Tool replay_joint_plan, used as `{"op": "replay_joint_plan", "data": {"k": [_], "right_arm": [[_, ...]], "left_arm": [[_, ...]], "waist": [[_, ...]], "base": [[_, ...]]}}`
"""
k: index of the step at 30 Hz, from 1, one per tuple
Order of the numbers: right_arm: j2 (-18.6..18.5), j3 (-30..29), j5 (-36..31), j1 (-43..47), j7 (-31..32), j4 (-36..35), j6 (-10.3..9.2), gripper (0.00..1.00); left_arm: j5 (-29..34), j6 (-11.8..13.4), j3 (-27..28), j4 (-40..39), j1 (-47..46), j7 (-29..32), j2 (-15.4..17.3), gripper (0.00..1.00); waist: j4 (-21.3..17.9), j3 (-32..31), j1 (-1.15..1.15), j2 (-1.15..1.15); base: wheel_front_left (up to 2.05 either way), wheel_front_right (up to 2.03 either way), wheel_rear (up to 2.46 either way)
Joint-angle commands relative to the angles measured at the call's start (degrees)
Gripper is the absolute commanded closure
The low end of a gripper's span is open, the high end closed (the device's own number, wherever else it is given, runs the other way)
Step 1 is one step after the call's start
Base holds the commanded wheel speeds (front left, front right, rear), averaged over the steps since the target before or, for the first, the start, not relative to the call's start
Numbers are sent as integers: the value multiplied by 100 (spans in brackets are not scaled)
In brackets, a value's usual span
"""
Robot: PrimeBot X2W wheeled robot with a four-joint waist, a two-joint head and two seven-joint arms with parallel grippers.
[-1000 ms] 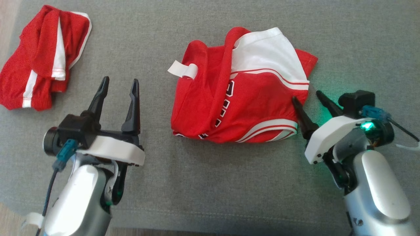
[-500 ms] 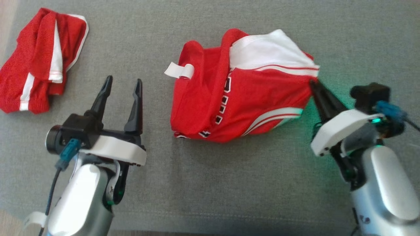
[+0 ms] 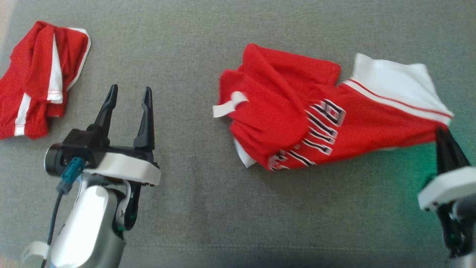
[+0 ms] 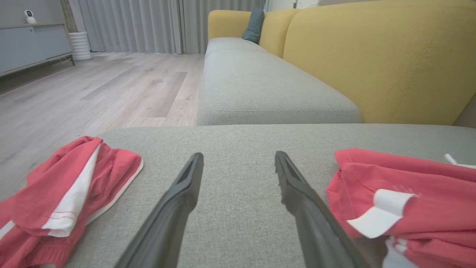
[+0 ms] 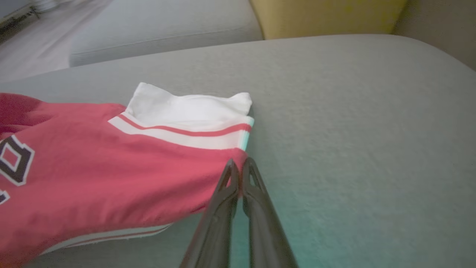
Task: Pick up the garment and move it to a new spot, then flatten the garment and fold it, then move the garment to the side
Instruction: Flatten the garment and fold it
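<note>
As right tool (image 3: 442,130) clamped shut, garment (image 3: 293,119) stretched rightward.

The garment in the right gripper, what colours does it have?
The garment is red with white panels, stripes and dark-outlined lettering; best in head view.

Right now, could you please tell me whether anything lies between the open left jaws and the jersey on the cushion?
Nothing visible does: only bare grey cushion separates the left jaws from the jersey.

Crumpled red-and-white cloth (image 3: 37,74) on grey seat cushion (image 3: 186,37), yellow sofa back (image 4: 372,56), teal pillow (image 4: 254,26), wooden floor (image 4: 93,93), grey curtains (image 4: 130,22)
</note>
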Motion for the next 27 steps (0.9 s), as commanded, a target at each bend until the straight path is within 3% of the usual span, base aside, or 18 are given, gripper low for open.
{"op": "replay_joint_plan", "data": {"k": [1,6,7,8,19,27], "right_arm": [[-1,37,-69,12,-39,-244,-4,100],[31,-224,-182,192,-166,-266,-4,100],[33,-225,-159,192,-198,-247,-4,60],[34,-219,-123,187,-237,-218,-4,0],[37,390,-230,53,-1070,-694,-4,0],[37,1208,-219,157,-996,-1097,-4,0]], "left_arm": [[43,-23,235,-167,-51,-51,91,0],[53,-12,310,-151,11,-51,101,0],[53,-8,322,-145,26,-51,102,0],[54,-4,332,-136,39,-51,101,0],[113,35,337,-88,235,-51,166,0],[128,76,265,-125,466,22,243,0]], "waist": [[-10,-5,0,0],[-78,-38,0,0],[-91,-48,0,0],[-103,-64,0,0],[-199,-380,0,0],[-262,-675,0,0]], "base": [[0,0,0],[0,0,0],[0,0,0],[0,0,0],[0,0,0],[0,0,0]]}}
